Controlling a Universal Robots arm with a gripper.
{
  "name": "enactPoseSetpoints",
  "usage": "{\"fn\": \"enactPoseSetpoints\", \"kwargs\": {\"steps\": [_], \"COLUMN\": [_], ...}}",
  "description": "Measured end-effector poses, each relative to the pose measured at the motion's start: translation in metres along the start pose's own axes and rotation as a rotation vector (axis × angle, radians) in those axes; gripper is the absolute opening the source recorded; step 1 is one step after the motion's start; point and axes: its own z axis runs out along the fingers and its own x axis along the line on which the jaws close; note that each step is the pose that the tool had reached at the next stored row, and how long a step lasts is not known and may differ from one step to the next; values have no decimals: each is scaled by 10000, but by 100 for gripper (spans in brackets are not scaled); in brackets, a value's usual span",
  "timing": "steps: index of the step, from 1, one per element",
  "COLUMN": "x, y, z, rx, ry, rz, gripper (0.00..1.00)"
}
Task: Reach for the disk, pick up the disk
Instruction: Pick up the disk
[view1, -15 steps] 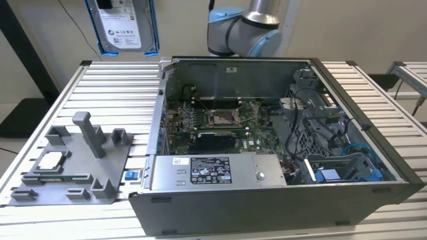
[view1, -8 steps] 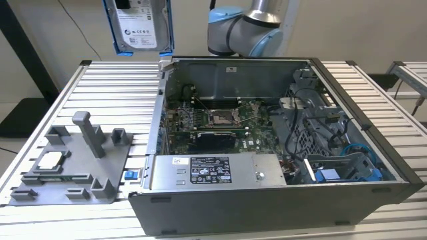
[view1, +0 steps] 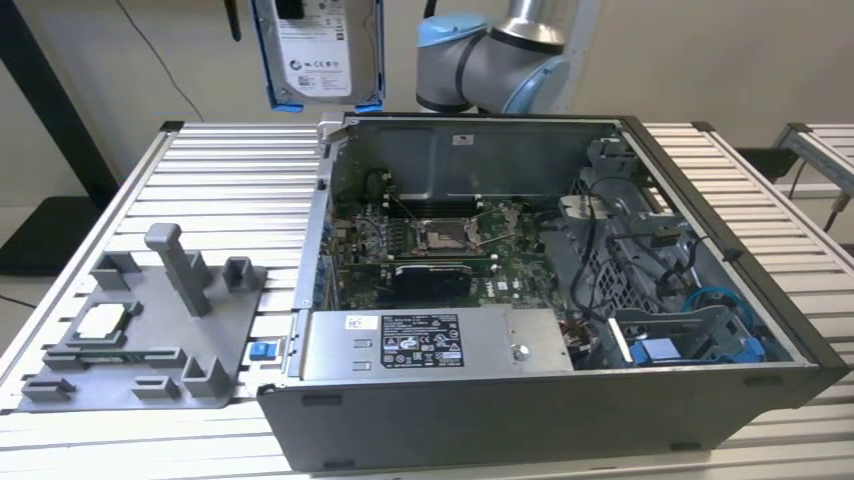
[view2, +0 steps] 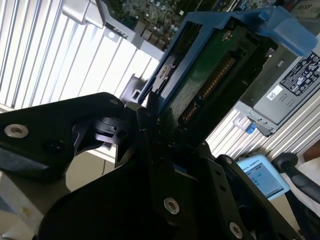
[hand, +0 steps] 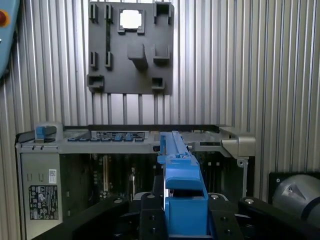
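Subject item: a flat rectangular silver-grey metal hard drive with a white printed label and a bright blue plastic bracket, the disk (view1: 315, 45). In the exterior view it hangs upright at the top of the picture with its label face toward the camera. It is raised clear of the ribbed grey metal worktop (view1: 227, 170) and of the open grey computer case (view1: 534, 425), and it lies to the exterior view's left of the arm's grey and pale-blue joint (view1: 487, 65).

State of the hand (view2: 162, 125): the black fingers are pressed against the disk (view2: 210, 75) from both sides, pinching it at one end. The second wrist view shows the disk's green circuit-board underside framed by the blue bracket. In the first wrist view the disk (hand: 180, 165) is seen edge-on, with the hand (hand: 184, 200) closed on either side of the bracket.

Inside the case: a green motherboard (view1: 441, 235) on the floor, and a large grey box with a black-and-white label (view1: 427, 345) along the near wall.

On the worktop to the exterior view's left of the case lies a grey plastic fixture plate with raised posts (view1: 160, 350). A small flat silver square chip (view1: 103, 320) sits in one of its recesses, well apart from the disk
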Motion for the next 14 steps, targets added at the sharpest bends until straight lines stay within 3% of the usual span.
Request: {"fn": "enactPoseSetpoints", "kwargs": {"steps": [14], "x": [-18], "y": [-633], "z": [13], "rx": [0], "ry": [0], "rz": [-1], "gripper": [0]}}
